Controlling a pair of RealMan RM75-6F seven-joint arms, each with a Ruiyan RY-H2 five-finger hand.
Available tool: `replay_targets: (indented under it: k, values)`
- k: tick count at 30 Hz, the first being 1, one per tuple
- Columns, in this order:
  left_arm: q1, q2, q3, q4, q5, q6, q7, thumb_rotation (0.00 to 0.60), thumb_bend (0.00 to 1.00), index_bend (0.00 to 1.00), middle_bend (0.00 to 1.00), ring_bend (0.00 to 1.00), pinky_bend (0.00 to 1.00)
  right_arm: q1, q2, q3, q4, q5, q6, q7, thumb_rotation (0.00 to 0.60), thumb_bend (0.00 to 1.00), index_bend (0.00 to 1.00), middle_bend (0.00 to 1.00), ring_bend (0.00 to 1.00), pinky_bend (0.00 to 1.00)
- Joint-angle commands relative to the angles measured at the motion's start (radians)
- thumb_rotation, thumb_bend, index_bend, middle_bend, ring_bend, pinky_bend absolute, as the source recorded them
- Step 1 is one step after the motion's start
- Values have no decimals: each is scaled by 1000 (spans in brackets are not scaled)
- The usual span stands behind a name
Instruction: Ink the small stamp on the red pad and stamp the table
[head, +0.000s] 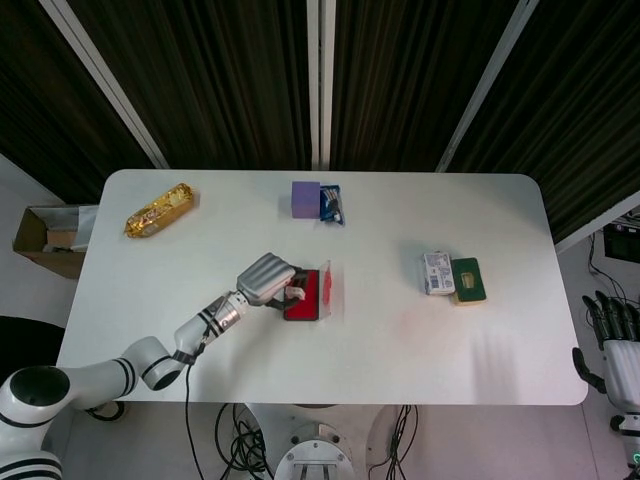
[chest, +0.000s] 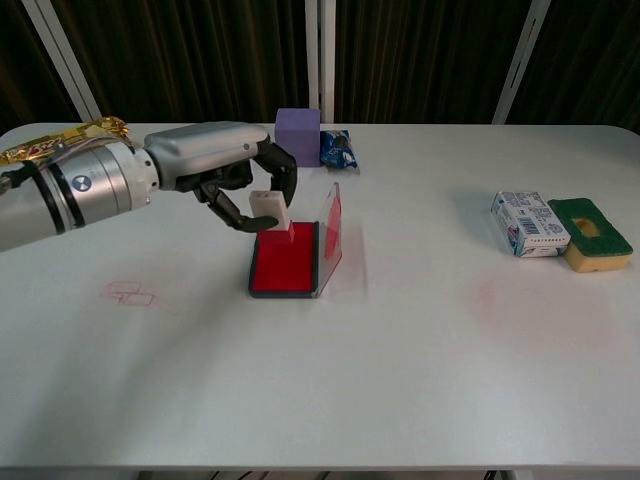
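Note:
My left hand pinches the small white stamp between thumb and fingers. The stamp hovers over the far part of the red ink pad, whose clear lid stands open on its right side. Whether the stamp face touches the ink I cannot tell. A faint red stamp print marks the table at the left. My right hand hangs off the table's right edge, its fingers apart and holding nothing.
At the far left lies a gold snack pack. A purple cube and a blue packet sit behind the pad. At the right are a small white box and a green-and-yellow sponge.

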Motion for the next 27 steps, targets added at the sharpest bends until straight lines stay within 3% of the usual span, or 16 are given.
replay_targets:
  k: [1, 27]
  values:
    - [-29, -34, -11, 34, -16, -29, -3, 600, 413, 597, 611, 983, 1000, -1, -2, -1, 3, 1, -1, 2, 600, 351, 0, 0, 0, 0]
    - [-47, -200, 55, 291, -31, -43, -84, 600, 426, 609, 624, 987, 1000, 6, -12, 2, 33, 18, -29, 21, 600, 353, 0, 0, 0, 0]
